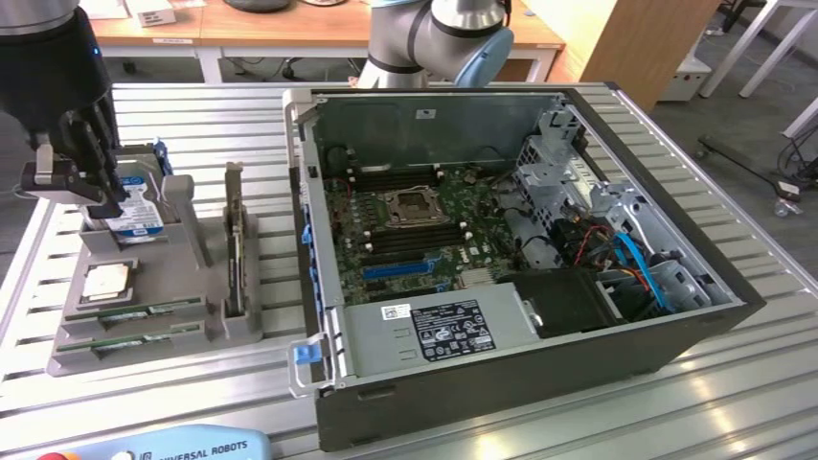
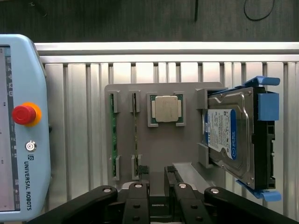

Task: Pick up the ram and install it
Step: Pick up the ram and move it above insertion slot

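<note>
Two alike green ram sticks stand on edge in slots of the grey holder: one nearer the pendant, the other beside it. In the exterior view they lie at the holder's near end. I cannot tell which one the task means. My gripper hangs above the holder's far end, by the hard drive. Seen from the wrist, the gripper is open with nothing between its black fingers, well above the sticks and touching neither.
An open PC case lies at centre, its motherboard showing dark memory slots around the CPU socket. The holder also carries a CPU, the blue-framed hard drive and an upright expansion card. A teach pendant lies beside it.
</note>
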You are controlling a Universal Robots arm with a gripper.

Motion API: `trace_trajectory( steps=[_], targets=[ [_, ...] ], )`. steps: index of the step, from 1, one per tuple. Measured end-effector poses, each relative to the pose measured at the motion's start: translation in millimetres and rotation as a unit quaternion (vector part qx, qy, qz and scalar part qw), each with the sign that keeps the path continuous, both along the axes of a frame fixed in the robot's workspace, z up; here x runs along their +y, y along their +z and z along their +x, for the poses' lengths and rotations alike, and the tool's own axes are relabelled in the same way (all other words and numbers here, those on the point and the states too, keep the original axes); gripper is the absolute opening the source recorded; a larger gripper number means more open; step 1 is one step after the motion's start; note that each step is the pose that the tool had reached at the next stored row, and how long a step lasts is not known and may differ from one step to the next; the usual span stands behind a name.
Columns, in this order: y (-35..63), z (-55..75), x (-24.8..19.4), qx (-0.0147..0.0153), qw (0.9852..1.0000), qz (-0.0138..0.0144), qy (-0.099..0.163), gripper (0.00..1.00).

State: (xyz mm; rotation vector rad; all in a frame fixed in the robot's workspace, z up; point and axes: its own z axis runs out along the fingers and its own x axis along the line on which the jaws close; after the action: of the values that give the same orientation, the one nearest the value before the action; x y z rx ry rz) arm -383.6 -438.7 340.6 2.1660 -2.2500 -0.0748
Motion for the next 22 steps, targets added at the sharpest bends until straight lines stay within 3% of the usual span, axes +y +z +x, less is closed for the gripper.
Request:
trace_trajectory(
  steps=[4,22],
  targets=[
    [-0.3,-0.1,-1.0,-0.0003,1.0,0.0001,0.0,0.27],
    [-0.1,0.0,-21.6,-0.0001,1.0,0.0001,0.0,0.27]
  ],
)
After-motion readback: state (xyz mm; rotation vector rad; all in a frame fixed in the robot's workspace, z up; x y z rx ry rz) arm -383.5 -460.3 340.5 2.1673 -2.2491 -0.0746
